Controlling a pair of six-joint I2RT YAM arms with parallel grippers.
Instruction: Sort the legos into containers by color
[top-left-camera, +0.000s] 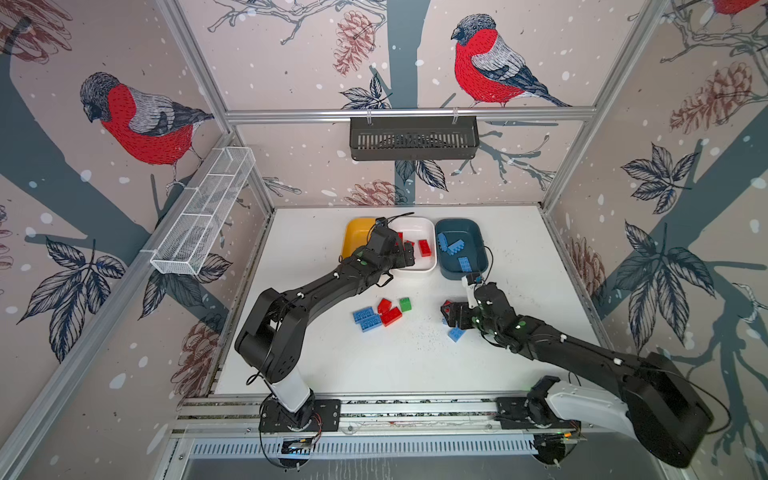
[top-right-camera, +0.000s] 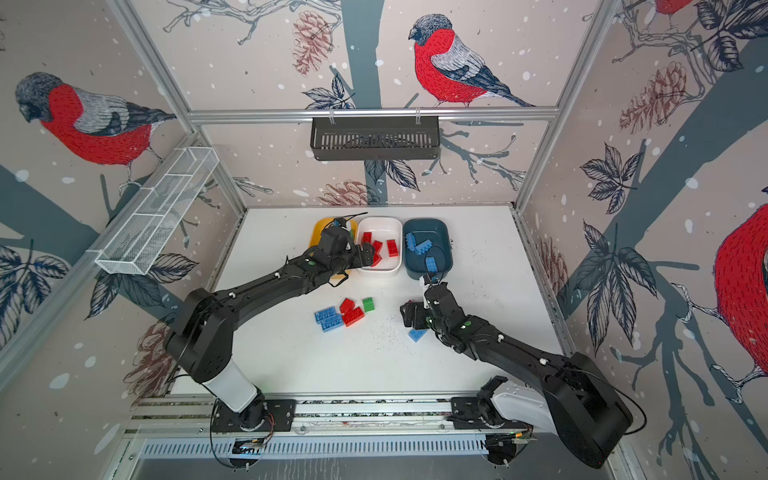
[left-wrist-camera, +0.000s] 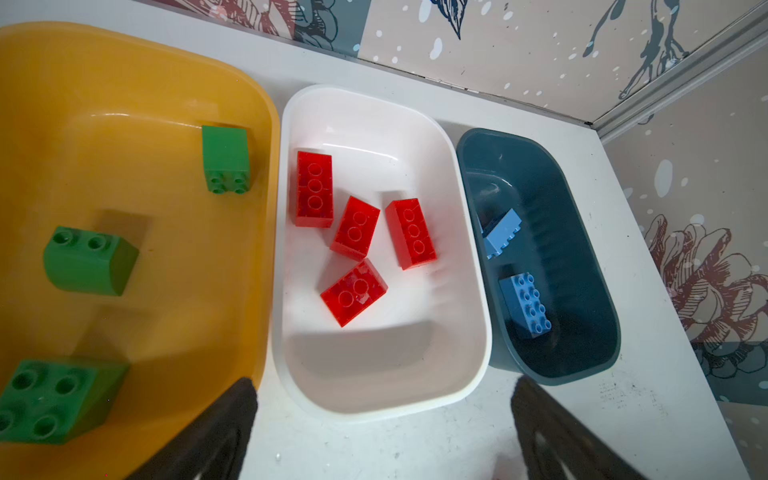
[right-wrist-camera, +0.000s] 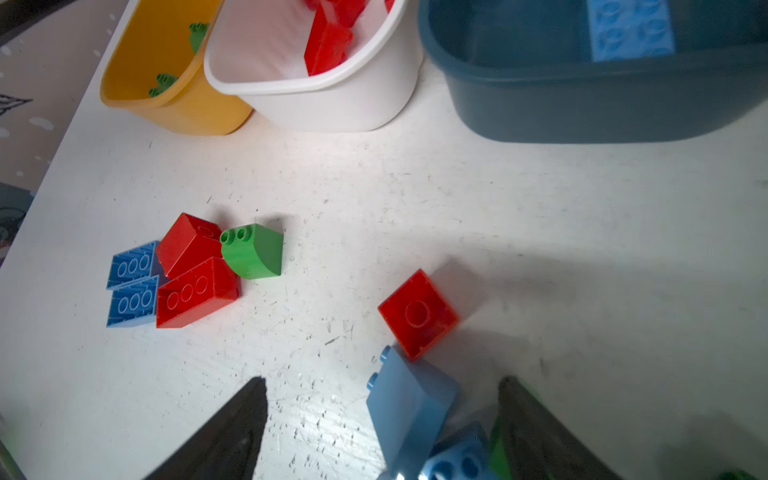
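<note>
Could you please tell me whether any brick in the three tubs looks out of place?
No brick is mis-sorted: the yellow tub holds only green bricks, the white tub only red bricks, the teal tub only blue bricks. One tilted blue brick there leans on edge.

My yellow tub (left-wrist-camera: 137, 95) carries 3 green bricks (left-wrist-camera: 226, 160), the white tub (left-wrist-camera: 386, 365) 4 red bricks (left-wrist-camera: 314, 189), the teal tub (left-wrist-camera: 582, 257) light blue bricks (left-wrist-camera: 525, 303). On my white, dark-flecked table (right-wrist-camera: 415, 187) the loose bricks (right-wrist-camera: 195, 291) are red, blue and green. The walls (top-left-camera: 291, 62) are beige, patterned with red-breasted grey birds, brown pine cones, slate-blue branches and white flecks.
</note>
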